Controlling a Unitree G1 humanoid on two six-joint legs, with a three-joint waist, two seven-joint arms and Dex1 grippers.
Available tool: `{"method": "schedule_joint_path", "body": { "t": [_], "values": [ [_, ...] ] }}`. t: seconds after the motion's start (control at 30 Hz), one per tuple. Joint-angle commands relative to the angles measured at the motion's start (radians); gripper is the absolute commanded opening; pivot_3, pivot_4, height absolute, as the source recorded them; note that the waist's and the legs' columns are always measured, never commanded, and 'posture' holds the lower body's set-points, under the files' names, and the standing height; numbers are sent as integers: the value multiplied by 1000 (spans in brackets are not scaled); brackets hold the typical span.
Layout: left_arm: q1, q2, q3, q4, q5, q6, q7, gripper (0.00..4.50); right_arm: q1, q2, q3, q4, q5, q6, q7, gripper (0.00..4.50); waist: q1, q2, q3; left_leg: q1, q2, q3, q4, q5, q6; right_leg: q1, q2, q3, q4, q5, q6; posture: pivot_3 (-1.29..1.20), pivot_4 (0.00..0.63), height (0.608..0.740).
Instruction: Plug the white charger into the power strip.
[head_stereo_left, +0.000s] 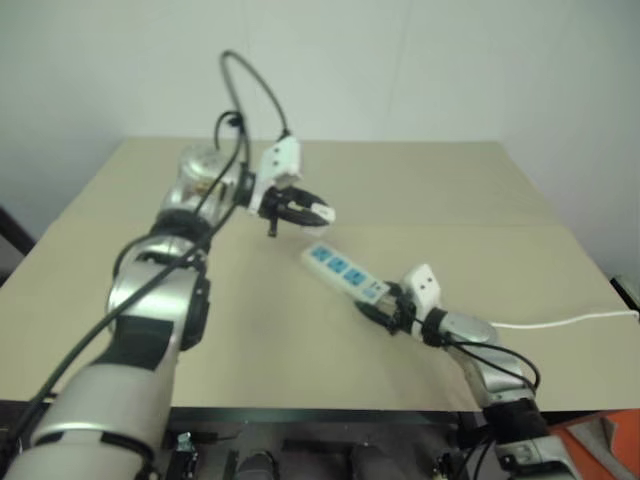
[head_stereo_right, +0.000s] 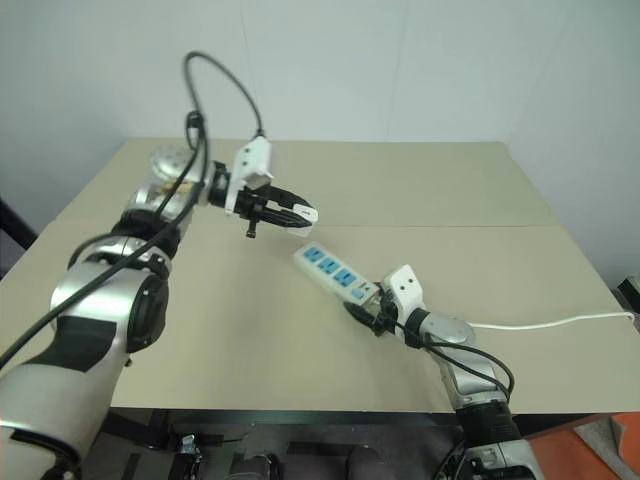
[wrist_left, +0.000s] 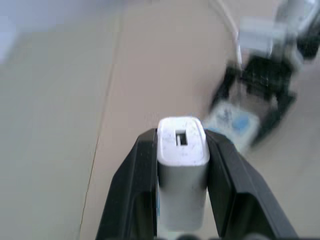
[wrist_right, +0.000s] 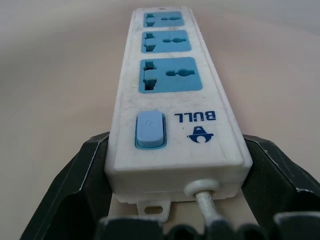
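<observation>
My left gripper (head_stereo_left: 303, 210) hangs above the table's middle, shut on the white charger (wrist_left: 181, 170). The charger's slotted end sticks out between the black fingers (wrist_left: 137, 190). From the head, the charger (head_stereo_right: 305, 214) shows as a white tip pointing right, up and behind the power strip's far end. The power strip (head_stereo_left: 340, 268) is held slanted above the table with its blue socket faces (wrist_right: 170, 75) upward. My right gripper (head_stereo_left: 385, 305) is shut on its cable end, one finger (wrist_right: 85, 185) on each long side beside the blue switch (wrist_right: 149, 129).
The strip's thin white cable (head_stereo_left: 560, 322) runs right across the beige table (head_stereo_left: 450, 190) to its edge. A seam crosses the tabletop behind the strip. A pale wall stands beyond the far edge. An orange object (head_stereo_left: 600, 440) sits below the front right corner.
</observation>
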Motion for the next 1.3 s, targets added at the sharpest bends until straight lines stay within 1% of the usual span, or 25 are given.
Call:
{"method": "schedule_joint_path", "body": {
  "t": [0.03, 0.13, 0.2, 0.3, 0.37, 0.47, 0.53, 0.6, 0.77, 0.87, 1.03, 1.23, 1.3],
  "values": [
    [98, 1, 80, -81, -123, 34, -49, 1005, -67, -13, 74, 21, 14, -59, 171, 3419, -9, 0, 0, 0, 0, 0, 0, 0, 0, 0, 0, 0, 1, 0, 0, 0, 150, 740],
    [197, 3, 71, -180, -210, 129, -71, 1005, -126, -7, 128, 118, 3, -107, 299, 3419, -12, 0, 0, 0, 0, -1, 2, 0, 0, 0, 0, 0, 2, 0, 0, 0, 150, 740],
    [250, 33, -20, -263, -268, 230, -72, 1005, -164, 8, 144, 194, -2, -147, 355, 3419, -11, 0, 0, -1, 0, -1, 2, 0, 0, 0, 0, -1, 2, 1, -1, 0, 150, 740],
    [306, 69, -87, -346, -406, 374, -72, 1005, -214, 28, 168, 306, -35, -209, 400, 3419, -12, 0, 0, 0, 0, -1, 3, 0, 0, 0, 0, -1, 3, 1, -2, 0, 150, 740],
    [344, 94, -131, -396, -486, 402, -72, 1005, -241, 42, 178, 357, -54, -239, 417, 3419, -13, 0, 0, 1, 0, -1, 3, 0, 0, 0, 0, -1, 4, 1, -2, 0, 150, 740],
    [401, 121, -211, -449, -556, 350, -72, 1005, -265, 68, 178, 413, -71, -272, 418, 3419, -17, 0, 0, 3, 1, -1, 3, 0, 0, 1, 1, -1, 5, 1, -2, 0, 150, 740],
    [417, 141, -271, -470, -595, 357, -72, 1005, -270, 78, 173, 434, -80, -287, 411, 3419, -18, 0, 0, 4, 1, -1, 3, 0, 0, 1, 1, 0, 6, 1, -3, 0, 150, 740],
    [423, 143, -304, -465, -616, 345, -72, 1005, -272, 82, 169, 447, -88, -299, 406, 3419, -19, 0, 0, 4, 1, -1, 3, 0, 0, 1, 1, 0, 6, 1, -3, 0, 150, 740],
    [412, 130, -333, -430, -658, 353, -72, 1005, -270, 82, 163, 457, -100, -316, 398, 3419, -21, 0, 0, 4, 1, -1, 3, 0, 0, 2, 1, 0, 6, 1, -2, 0, 150, 740],
    [403, 125, -350, -405, -661, 337, -72, 1005, -267, 79, 160, 455, -106, -316, 397, 3419, -21, 0, 0, 4, 1, -1, 3, 0, 0, 2, 1, 0, 6, 0, -2, 0, 150, 740],
    [387, 143, -424, -367, -647, 294, -72, 1005, -263, 74, 160, 455, -114, -316, 388, 3419, -21, 0, 0, 4, 1, -1, 3, 0, 0, 2, 1, 0, 6, 0, -2, 0, 150, 740],
    [368, 149, -483, -321, -644, 257, -72, 1005, -256, 79, 162, 455, -123, -319, 378, 3419, -21, 0, 0, 4, 1, -1, 3, 0, 0, 2, 1, 0, 6, -1, 0, 0, 150, 740],
    [361, 144, -485, -301, -638, 253, -72, 1005, -256, 80, 163, 455, -125, -319, 375, 3419, -21, 0, 0, 5, 1, -1, 3, 0, 0, 2, 1, 0, 6, -1, 0, 0, 150, 740]
  ]
}}
